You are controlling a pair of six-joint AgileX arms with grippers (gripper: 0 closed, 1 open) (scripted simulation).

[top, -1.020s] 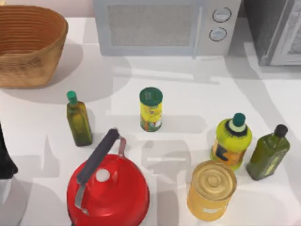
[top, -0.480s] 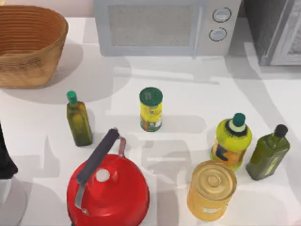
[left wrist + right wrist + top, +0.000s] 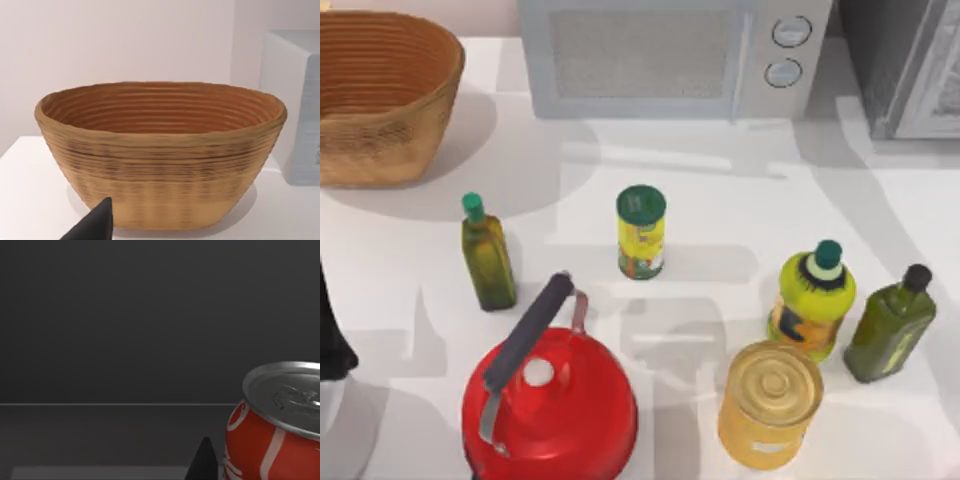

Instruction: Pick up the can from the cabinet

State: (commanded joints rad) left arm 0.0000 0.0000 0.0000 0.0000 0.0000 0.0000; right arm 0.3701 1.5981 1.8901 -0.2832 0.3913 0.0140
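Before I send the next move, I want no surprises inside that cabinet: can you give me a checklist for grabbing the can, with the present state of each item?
1. Can upright: ok. The can stands upright, silvery top up.
2. Can in the cabinet: ok. It sits on the dark floor of the cabinet, with the dark back wall behind it.
3. Working arm in place: ok. The right gripper is inside the cabinet, close beside the can.
4. Contact with the can: cannot tell.
5. Grip closed on the can: cannot tell.
6. Other arm out of the way: ok. The left gripper is at the table's left, facing the basket.
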